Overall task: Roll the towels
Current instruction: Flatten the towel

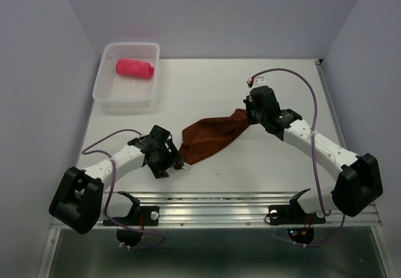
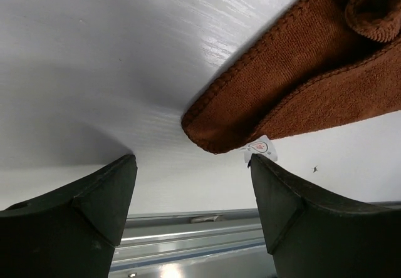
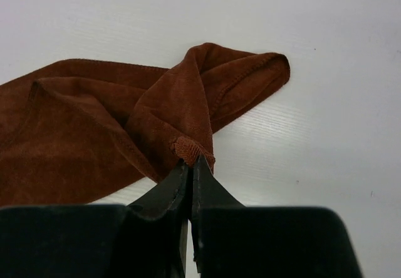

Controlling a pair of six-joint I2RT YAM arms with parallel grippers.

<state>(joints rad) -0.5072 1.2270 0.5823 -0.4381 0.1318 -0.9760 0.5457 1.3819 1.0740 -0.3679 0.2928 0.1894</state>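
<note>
A rust-brown towel (image 1: 210, 137) lies loosely spread across the middle of the table. My right gripper (image 1: 249, 112) is at its far right end, shut on a bunched fold of the towel's edge (image 3: 191, 149), which rises off the table to the fingertips (image 3: 191, 160). My left gripper (image 1: 173, 160) stands open just short of the towel's near left corner (image 2: 207, 131), and nothing is between its fingers (image 2: 191, 159). A small white label (image 2: 260, 148) at that corner touches one fingertip. The pink-red towel (image 1: 135, 68) lies rolled up in the white basket (image 1: 103, 89).
The basket stands at the far left against the back wall. A metal rail (image 1: 213, 200) runs along the table's near edge, just behind my left gripper. Side walls close the table in on the left and right.
</note>
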